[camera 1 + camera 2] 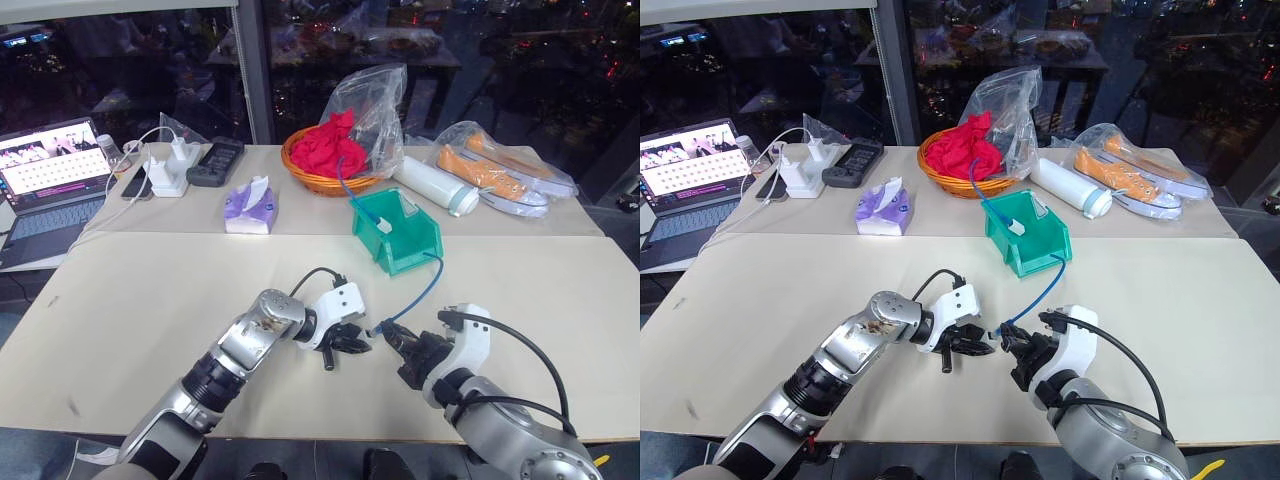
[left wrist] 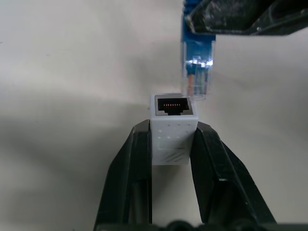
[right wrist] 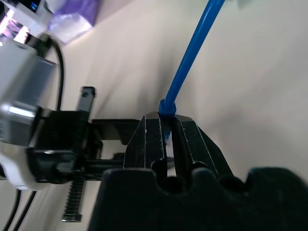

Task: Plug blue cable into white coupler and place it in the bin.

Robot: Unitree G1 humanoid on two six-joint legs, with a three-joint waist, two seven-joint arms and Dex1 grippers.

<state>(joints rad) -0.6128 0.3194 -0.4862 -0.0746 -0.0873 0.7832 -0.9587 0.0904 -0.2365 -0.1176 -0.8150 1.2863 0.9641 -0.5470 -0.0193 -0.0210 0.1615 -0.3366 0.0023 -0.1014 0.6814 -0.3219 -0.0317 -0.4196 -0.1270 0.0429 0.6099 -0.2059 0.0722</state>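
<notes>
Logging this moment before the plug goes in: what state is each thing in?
white coupler: clamped in left gripper, socket empty
blue cable: plug beside the socket, not inserted, pinched by right gripper; far end in the bin
bin: upright
laptop: open, screen lit

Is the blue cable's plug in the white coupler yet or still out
Out. The blue cable's clear plug hangs just beside the white coupler, whose socket shows bare gold contacts.
</notes>
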